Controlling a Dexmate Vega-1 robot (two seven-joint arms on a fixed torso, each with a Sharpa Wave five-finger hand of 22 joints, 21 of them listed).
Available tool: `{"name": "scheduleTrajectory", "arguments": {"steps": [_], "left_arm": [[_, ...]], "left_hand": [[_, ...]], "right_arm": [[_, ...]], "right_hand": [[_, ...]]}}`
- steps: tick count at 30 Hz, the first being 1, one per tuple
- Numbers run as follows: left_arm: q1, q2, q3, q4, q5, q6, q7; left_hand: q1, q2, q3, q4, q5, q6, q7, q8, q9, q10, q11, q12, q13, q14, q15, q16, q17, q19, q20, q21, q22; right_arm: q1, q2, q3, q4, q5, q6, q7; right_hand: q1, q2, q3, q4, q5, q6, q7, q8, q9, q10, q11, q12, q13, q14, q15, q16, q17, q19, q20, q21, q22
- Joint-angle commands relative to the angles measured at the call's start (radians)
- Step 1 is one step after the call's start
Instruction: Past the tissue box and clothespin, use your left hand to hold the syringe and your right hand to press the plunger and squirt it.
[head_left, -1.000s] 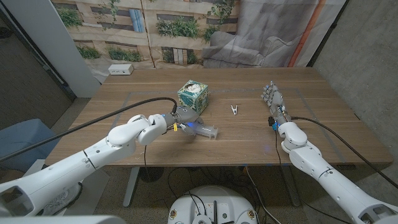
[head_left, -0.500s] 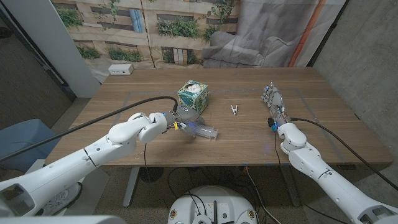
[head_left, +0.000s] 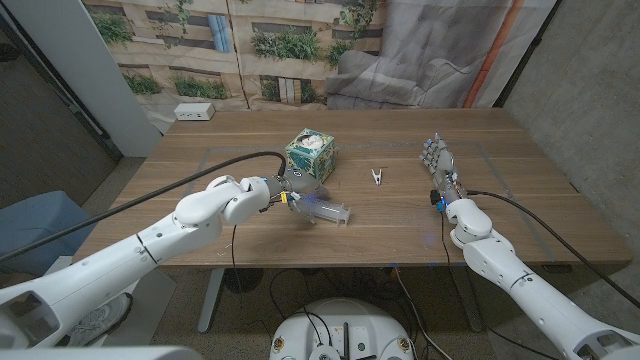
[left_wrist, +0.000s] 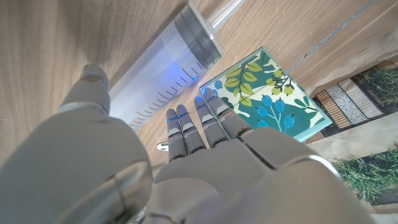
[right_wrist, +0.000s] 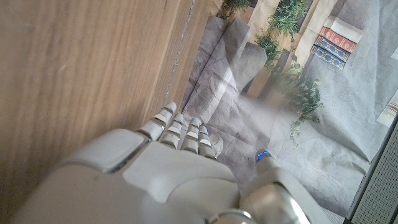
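The clear syringe (head_left: 328, 211) lies on the wooden table (head_left: 520, 215), just in front of the green-patterned tissue box (head_left: 310, 153). My left hand (head_left: 283, 192) is at the syringe's left end. In the left wrist view the barrel (left_wrist: 158, 62) runs between the thumb and the outstretched fingers (left_wrist: 196, 124). Bare wood shows between the fingers and the barrel, and the tissue box (left_wrist: 267, 93) lies just beyond. The small clothespin (head_left: 377, 176) lies right of the box. My right hand (head_left: 441, 165) stands far to the right with its fingers straight, holding nothing, and shows again in its own wrist view (right_wrist: 174, 168).
A white box (head_left: 194, 111) sits at the table's back left corner. A printed backdrop and grey cloth hang behind the far edge. Bare wood lies between the clothespin and my right hand.
My left hand has edged a little to the right, closer along the syringe. The syringe, tissue box, clothespin and right hand have stayed put.
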Motion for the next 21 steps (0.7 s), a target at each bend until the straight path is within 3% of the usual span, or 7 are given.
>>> {"name": "scheduleTrajectory", "arguments": {"steps": [1, 11, 17, 21], "left_arm": [[0.016, 0.012, -0.019, -0.039, -0.030, 0.036, -0.017], [0.025, 0.030, -0.049, -0.103, -0.051, 0.078, -0.056], [0.048, 0.034, -0.092, -0.136, -0.141, 0.115, -0.069], [0.072, 0.054, -0.114, -0.144, -0.170, 0.103, -0.015]], "left_hand": [[-0.020, 0.003, -0.011, 0.003, 0.002, -0.003, 0.008, 0.008, -0.001, -0.003, 0.003, 0.002, 0.001, -0.002, -0.041, 0.008, 0.000, -0.014, -0.070, 0.003, 0.003], [-0.033, 0.013, -0.016, 0.007, 0.003, 0.013, 0.008, 0.016, -0.001, 0.015, 0.003, 0.010, 0.000, 0.012, -0.046, 0.014, 0.000, 0.001, -0.076, 0.013, 0.003], [-0.046, 0.036, -0.015, 0.018, 0.005, 0.016, 0.011, 0.018, -0.001, 0.014, 0.011, 0.009, 0.001, 0.011, -0.042, 0.014, 0.002, 0.001, -0.070, 0.014, 0.004], [-0.061, 0.058, -0.014, 0.028, 0.006, 0.027, 0.008, 0.022, 0.000, 0.013, 0.016, 0.009, 0.001, 0.010, -0.041, 0.015, 0.003, 0.000, -0.068, 0.014, 0.004]], "right_arm": [[-0.005, -0.005, 0.001, -0.015, -0.007, -0.011, -0.016], [0.012, -0.004, -0.006, -0.007, -0.010, -0.020, -0.007], [0.021, -0.004, -0.012, -0.006, -0.018, -0.027, -0.009], [0.024, -0.003, -0.014, -0.007, -0.023, -0.032, -0.016]], "right_hand": [[0.003, 0.012, 0.000, 0.006, 0.008, 0.008, -0.004, 0.008, 0.002, 0.010, 0.001, 0.009, 0.003, 0.008, 0.000, 0.001, 0.003, 0.008, 0.004, 0.004, 0.003], [0.005, 0.013, 0.001, 0.007, 0.008, 0.009, -0.005, 0.008, 0.002, 0.010, 0.001, 0.009, 0.003, 0.008, 0.000, 0.001, 0.003, 0.009, 0.004, 0.003, 0.003], [0.006, 0.013, 0.001, 0.007, 0.008, 0.009, -0.006, 0.008, 0.002, 0.009, 0.001, 0.008, 0.003, 0.008, 0.000, 0.001, 0.003, 0.008, 0.004, 0.003, 0.003], [0.006, 0.014, 0.001, 0.007, 0.008, 0.010, -0.006, 0.008, 0.002, 0.009, 0.001, 0.008, 0.003, 0.007, 0.000, 0.000, 0.002, 0.009, 0.005, 0.003, 0.003]]}}
